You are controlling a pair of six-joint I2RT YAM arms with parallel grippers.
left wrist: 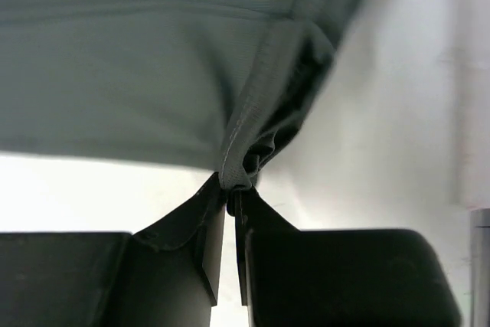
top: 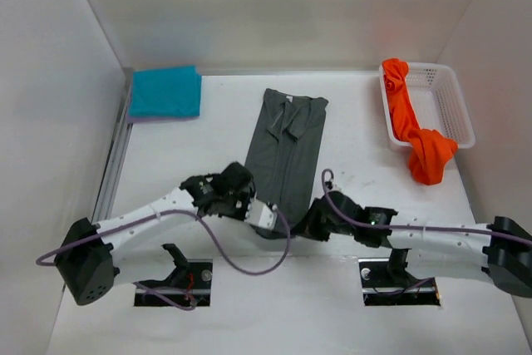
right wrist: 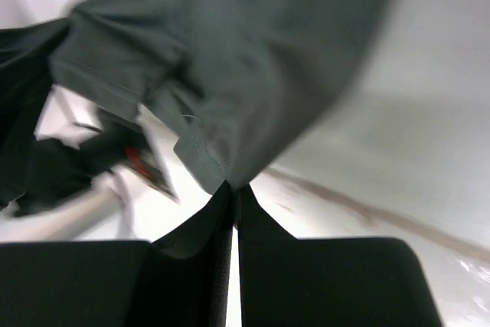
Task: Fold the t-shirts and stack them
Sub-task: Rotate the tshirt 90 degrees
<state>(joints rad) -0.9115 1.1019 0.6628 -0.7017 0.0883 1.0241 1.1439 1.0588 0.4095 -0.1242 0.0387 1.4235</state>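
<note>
A white plastic mesh basket (top: 455, 106), rectangular and open-topped, sits at the far right corner of the flat white surface (top: 357, 130), close to the right wall. Plain white panel walls (top: 274, 6) enclose the left, back and right sides. A thin metal rail (top: 115, 160) runs along the left edge. In the right wrist view, a faint brownish streak (right wrist: 360, 208) crosses the surface.

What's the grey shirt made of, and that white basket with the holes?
The grey shirt looks like soft, matte knit cloth, probably cotton: it wrinkles, folds flat and has a stitched hem. The white basket looks like smooth, stiff plastic, judging by its even moulded grid of holes.
</note>
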